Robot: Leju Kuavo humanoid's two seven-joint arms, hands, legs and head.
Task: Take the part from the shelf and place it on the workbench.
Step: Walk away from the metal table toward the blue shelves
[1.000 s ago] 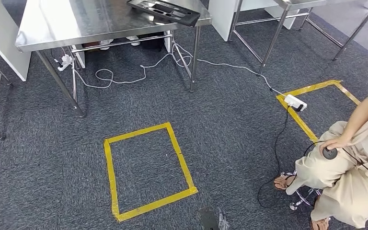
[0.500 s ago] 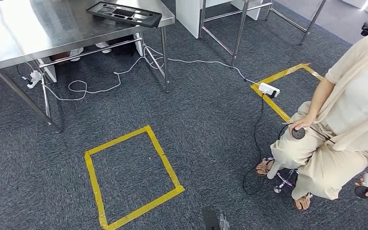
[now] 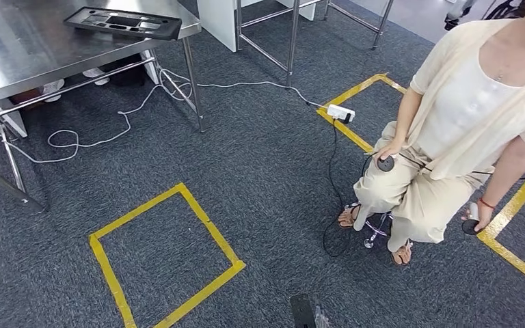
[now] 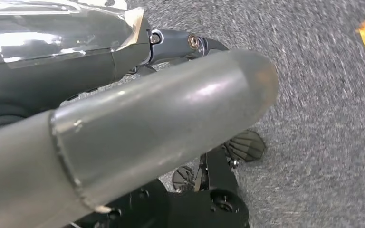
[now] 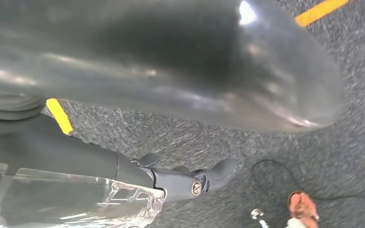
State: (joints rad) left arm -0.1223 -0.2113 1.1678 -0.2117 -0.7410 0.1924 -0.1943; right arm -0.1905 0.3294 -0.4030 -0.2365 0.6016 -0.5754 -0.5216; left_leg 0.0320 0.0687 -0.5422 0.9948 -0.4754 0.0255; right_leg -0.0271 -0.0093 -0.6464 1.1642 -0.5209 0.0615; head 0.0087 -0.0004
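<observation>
Hanging over grey carpet [image 3: 266,171], the left hand [image 4: 180,45] and right hand [image 5: 190,183] each show dark fingers holding nothing; whether these are spread or curled I cannot tell. Far ahead, the black part [image 3: 123,22] lies on the steel workbench [image 3: 14,58]; a seated person [image 3: 451,130] is near the right hand.

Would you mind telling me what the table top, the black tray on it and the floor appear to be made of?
Table top: likely stainless steel, brushed, since it is silver-grey with soft, blurred reflections. Black tray: probably moulded plastic, matte, with recessed compartments; the look leaves it open. Floor: dark grey carpet, judging by its speckled, looped texture, marked with yellow tape.
</observation>
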